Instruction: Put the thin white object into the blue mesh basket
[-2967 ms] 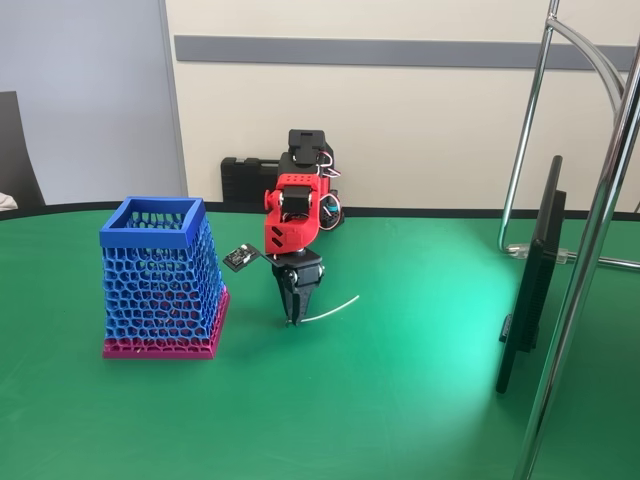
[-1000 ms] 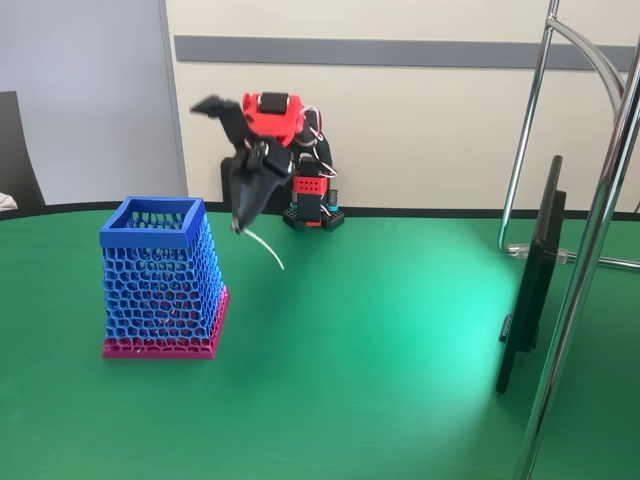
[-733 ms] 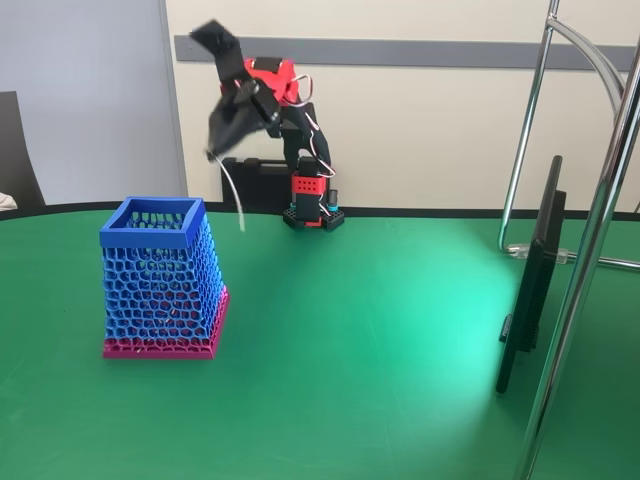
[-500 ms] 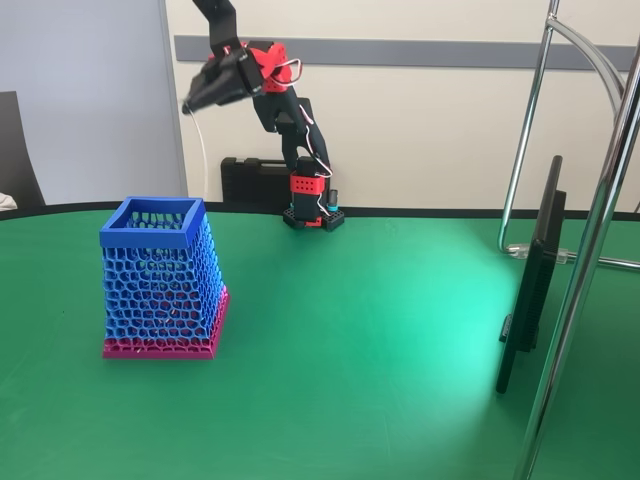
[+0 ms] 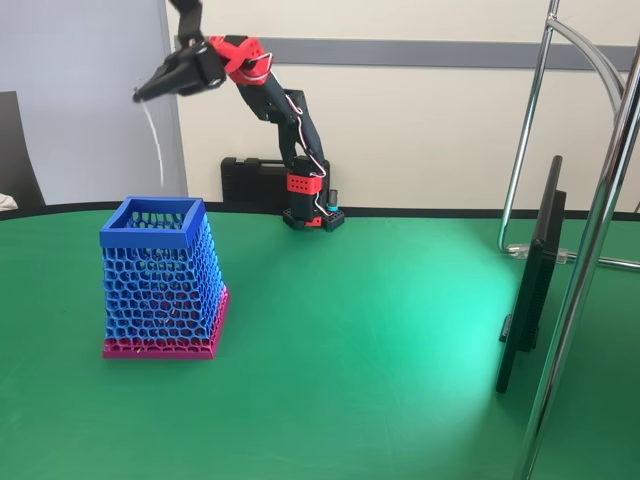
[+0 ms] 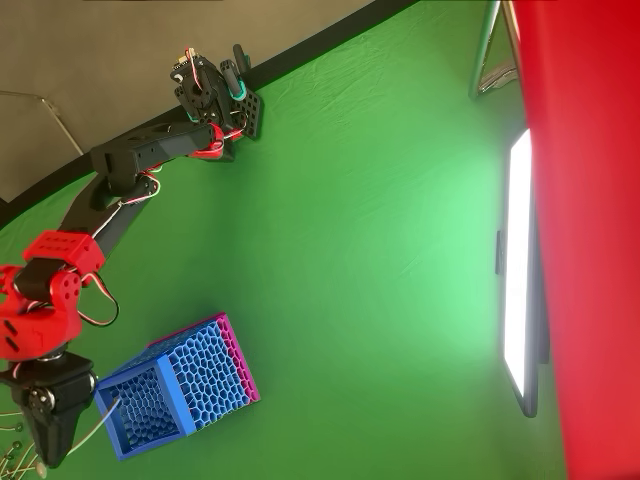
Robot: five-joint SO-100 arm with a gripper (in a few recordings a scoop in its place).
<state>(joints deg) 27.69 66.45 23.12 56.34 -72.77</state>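
Note:
The blue mesh basket [image 5: 160, 285] stands on the green table at the left, its magenta base down and its square rim open upward. My gripper [image 5: 141, 95] is held high above and slightly behind the basket, shut on the upper end of the thin white object [image 5: 156, 142]. The strip hangs down from the jaws, and its lower end stops just above the rim. In the overhead view the gripper [image 6: 45, 458] sits beside the basket [image 6: 205, 370] at the bottom left, and the thin white object [image 6: 95, 425] reaches over the rim's edge.
A dark monitor [image 5: 535, 285] stands edge-on at the right, with chrome stand tubes [image 5: 592, 250] in front of it. A black case [image 5: 250, 180] lies behind the arm's base [image 5: 305, 205]. Open green table [image 5: 350, 350] spreads between the basket and the monitor.
The gripper lifted the strip off the table, rose high and swung left. In the last half second it moved further left, bringing the hanging strip over the basket.

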